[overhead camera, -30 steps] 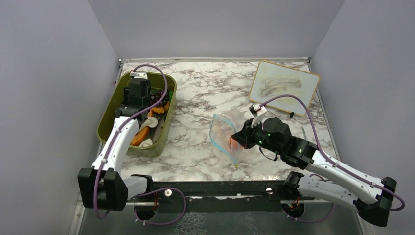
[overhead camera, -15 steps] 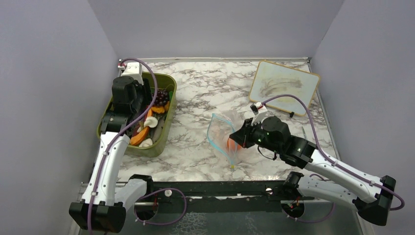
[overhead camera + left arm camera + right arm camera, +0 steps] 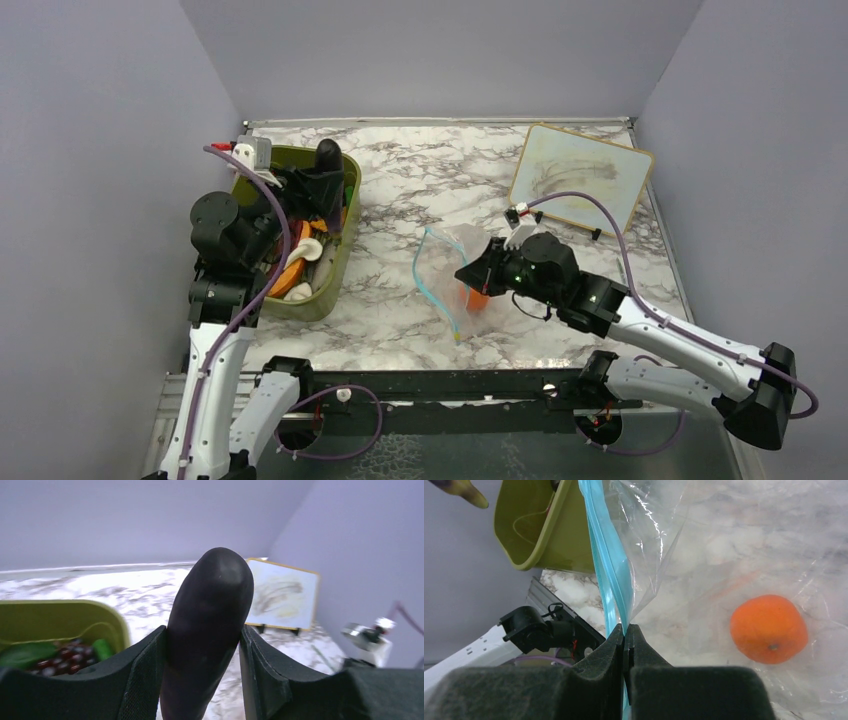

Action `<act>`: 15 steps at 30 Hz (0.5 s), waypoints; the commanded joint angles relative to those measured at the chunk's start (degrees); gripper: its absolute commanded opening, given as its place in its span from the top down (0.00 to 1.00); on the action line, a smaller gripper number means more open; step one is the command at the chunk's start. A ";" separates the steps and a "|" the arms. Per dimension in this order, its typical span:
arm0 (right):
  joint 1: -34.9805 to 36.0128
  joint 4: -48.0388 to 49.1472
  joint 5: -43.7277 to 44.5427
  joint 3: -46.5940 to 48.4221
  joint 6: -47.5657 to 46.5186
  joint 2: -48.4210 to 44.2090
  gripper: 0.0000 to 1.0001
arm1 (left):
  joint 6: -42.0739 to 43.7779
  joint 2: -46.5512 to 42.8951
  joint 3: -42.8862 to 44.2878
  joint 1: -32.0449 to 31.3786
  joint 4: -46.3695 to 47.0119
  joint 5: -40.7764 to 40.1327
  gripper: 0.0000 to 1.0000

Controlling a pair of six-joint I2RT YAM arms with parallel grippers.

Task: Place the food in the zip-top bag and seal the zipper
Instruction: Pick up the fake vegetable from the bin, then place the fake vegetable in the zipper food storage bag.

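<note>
My left gripper (image 3: 322,186) is shut on a smooth dark purple, eggplant-shaped food piece (image 3: 207,625) and holds it above the far end of the olive-green tub (image 3: 337,272). The piece stands up between the jaws (image 3: 327,160). More food lies in the tub: orange wedges (image 3: 290,275), white slices (image 3: 308,248) and dark grapes (image 3: 65,660). My right gripper (image 3: 470,274) is shut on the teal zipper strip (image 3: 606,555) of the clear zip-top bag (image 3: 448,258), holding its mouth up. An orange round piece (image 3: 769,628) lies inside the bag.
A white board with a wooden frame (image 3: 580,178) leans at the far right of the marble table (image 3: 400,190); it also shows in the left wrist view (image 3: 282,592). Grey walls close in the left, back and right sides.
My left gripper has risen out of the tub with the dark purple piece and its arm has swung back. My right gripper has drawn the bag's mouth leftward.
</note>
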 commanded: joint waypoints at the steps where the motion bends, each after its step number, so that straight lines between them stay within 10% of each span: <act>1: 0.10 5.36 -1.52 0.24 3.81 1.13 0.99 | -13.96 -0.96 -5.01 -1.08 14.54 13.10 0.74; 15: 0.10 11.63 -0.59 1.42 10.43 1.74 0.99 | -36.87 -3.02 -19.66 -2.78 35.82 14.17 0.72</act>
